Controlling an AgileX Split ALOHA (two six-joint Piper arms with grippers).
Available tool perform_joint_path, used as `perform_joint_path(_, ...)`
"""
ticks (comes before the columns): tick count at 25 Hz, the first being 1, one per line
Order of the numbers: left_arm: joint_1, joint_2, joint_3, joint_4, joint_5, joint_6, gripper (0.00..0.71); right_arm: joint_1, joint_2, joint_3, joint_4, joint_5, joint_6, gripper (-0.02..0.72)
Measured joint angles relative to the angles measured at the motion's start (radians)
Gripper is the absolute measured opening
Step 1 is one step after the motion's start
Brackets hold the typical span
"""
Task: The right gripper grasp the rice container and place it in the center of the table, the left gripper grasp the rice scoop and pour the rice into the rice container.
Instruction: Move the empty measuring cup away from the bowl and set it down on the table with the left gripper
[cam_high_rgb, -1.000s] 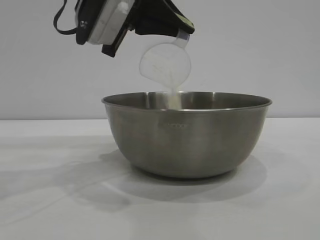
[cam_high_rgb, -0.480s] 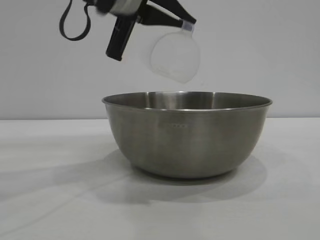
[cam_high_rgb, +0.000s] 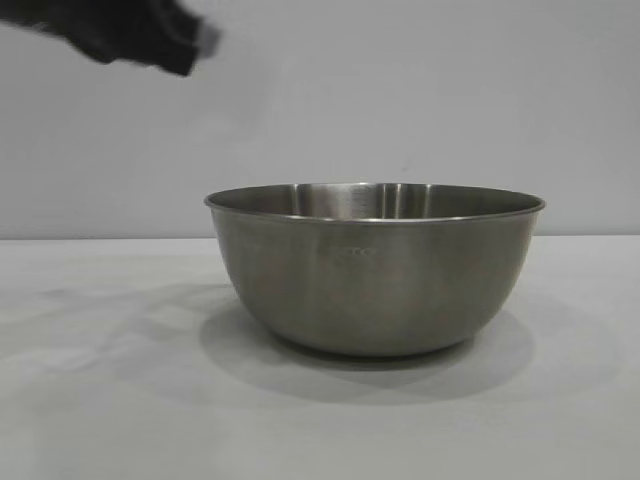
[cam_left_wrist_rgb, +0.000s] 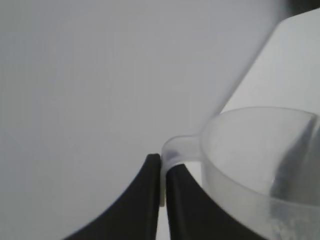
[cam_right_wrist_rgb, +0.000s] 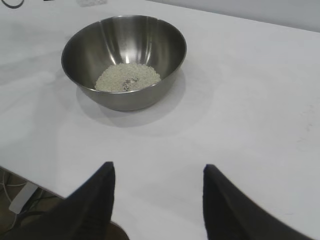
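In the exterior view the left gripper (cam_high_rgb: 150, 40) is a dark blur cut off at the upper corner, its fingers indistinguishable. The translucent plastic rice scoop (cam_left_wrist_rgb: 260, 160), pinched by its loop handle between the closed black fingers (cam_left_wrist_rgb: 145, 200), runs past the frame edge. The right gripper (cam_right_wrist_rgb: 157, 200) shows fingertips only, apart, nothing between them.

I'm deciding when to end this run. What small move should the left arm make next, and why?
Probably lower the rice scoop to the table beside the rice container and release. The rice lies in the container, and the left gripper, shut on the scoop's handle, is off to its side.
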Motion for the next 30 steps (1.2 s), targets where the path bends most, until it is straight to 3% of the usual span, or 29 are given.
perform_joint_path(10,0.006,0.161,0.017,-0.016,-0.002,-0.053,0.000,0.000,0.000,0.000,-0.003,0.000,0.002,0.336)
perform_joint_path(11,0.006,0.162,0.027,-0.016,-0.004,-0.053,0.048,0.000,0.000,0.000,-0.003,0.000,0.002,0.336)
perform_joint_path(12,0.006,0.162,0.043,-0.016,-0.005,-0.053,0.048,0.000,0.000,0.000,-0.003,0.000,0.002,0.336)
perform_joint_path(17,0.006,0.157,0.121,-0.014,-0.005,-0.053,0.271,0.000,0.000,0.000,-0.003,0.000,0.002,0.336)
perform_joint_path(18,0.006,0.147,0.132,-0.013,-0.005,-0.053,0.270,0.000,0.000,0.000,-0.003,0.000,0.002,0.336)
perform_joint_path(20,0.006,0.098,0.159,-0.008,-0.005,-0.056,0.270,0.000,0.000,0.000,-0.005,0.000,0.004,0.336)
perform_joint_path(21,0.006,0.068,0.168,-0.004,-0.005,-0.072,0.310,0.000,0.000,0.000,-0.005,0.000,0.006,0.336)
perform_joint_path(26,0.006,-0.163,0.181,-0.007,0.021,-0.168,0.296,0.000,0.000,0.000,-0.024,0.000,0.026,0.336)
perform_joint_path(30,0.006,-0.380,0.186,-0.009,0.272,-0.155,0.296,0.000,0.000,0.000,-0.029,0.000,0.029,0.336)
